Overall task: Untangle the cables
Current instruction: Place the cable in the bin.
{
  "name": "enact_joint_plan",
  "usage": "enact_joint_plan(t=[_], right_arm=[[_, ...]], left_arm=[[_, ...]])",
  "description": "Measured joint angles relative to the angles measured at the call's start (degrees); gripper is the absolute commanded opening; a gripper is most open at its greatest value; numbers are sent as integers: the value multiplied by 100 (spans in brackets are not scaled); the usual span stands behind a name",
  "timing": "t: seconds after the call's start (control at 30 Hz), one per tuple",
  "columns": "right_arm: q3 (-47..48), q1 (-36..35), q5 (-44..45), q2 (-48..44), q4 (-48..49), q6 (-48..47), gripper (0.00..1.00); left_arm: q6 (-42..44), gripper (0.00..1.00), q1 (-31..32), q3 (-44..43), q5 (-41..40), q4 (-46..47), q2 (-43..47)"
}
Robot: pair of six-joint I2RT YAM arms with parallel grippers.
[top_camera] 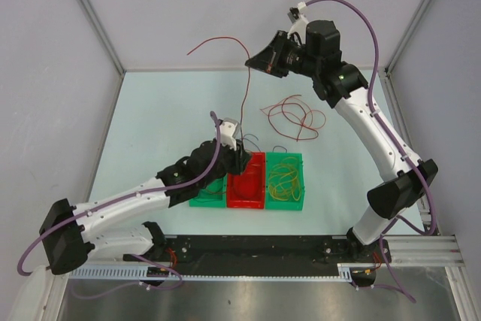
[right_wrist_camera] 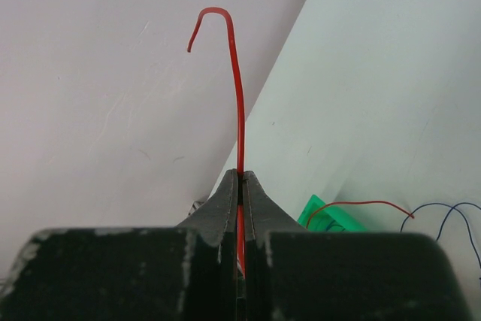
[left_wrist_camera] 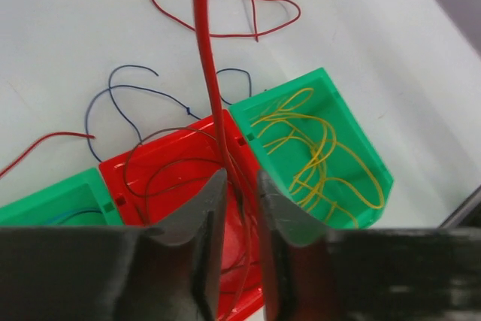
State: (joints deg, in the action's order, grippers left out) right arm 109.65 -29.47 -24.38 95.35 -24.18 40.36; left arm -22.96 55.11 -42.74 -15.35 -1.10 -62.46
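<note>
Red cable [left_wrist_camera: 208, 73] runs taut from the right gripper [right_wrist_camera: 240, 178], whose jaws pinch it tightly, down between the narrowly spread jaws of the left gripper [left_wrist_camera: 239, 186], above the red bin [left_wrist_camera: 158, 163].

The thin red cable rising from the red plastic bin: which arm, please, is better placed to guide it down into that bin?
Likely left: the left gripper sits over the red plastic bin, fingers flanking the thin red cable. The right gripper pinches it high above.
</note>
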Motion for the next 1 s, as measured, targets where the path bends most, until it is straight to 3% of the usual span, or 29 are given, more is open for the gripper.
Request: enact_joint_plan(t=[0.03,0.2,0.3,0.5,0.7,0.83,1.0], right_arm=[[0,0,0,0,0,0,0],[0,11,-2,0,-2,0,0],[-2,35,-2,0,-4,-4,0],[-76,42,-2,94,20,-28,0],[-616,-284,-264,396,153,33,0],[-997,-844,-308,452,310,2,0],[-1488,-1019,-299,452,623,15,0]], left_arm=[[-26,0,0,0,0,15,-35],[-59,0,2,-42,-57,-98,-48],[-66,0,4,-361,-66,-739,142],[-26,0,11,-2009,-101,-2238,1099],[402,0,0,-3910,-278,-2857,1598],[824,0,4,-4424,-424,-3154,1423],[1355,0,4,-4909,-693,-3272,815]])
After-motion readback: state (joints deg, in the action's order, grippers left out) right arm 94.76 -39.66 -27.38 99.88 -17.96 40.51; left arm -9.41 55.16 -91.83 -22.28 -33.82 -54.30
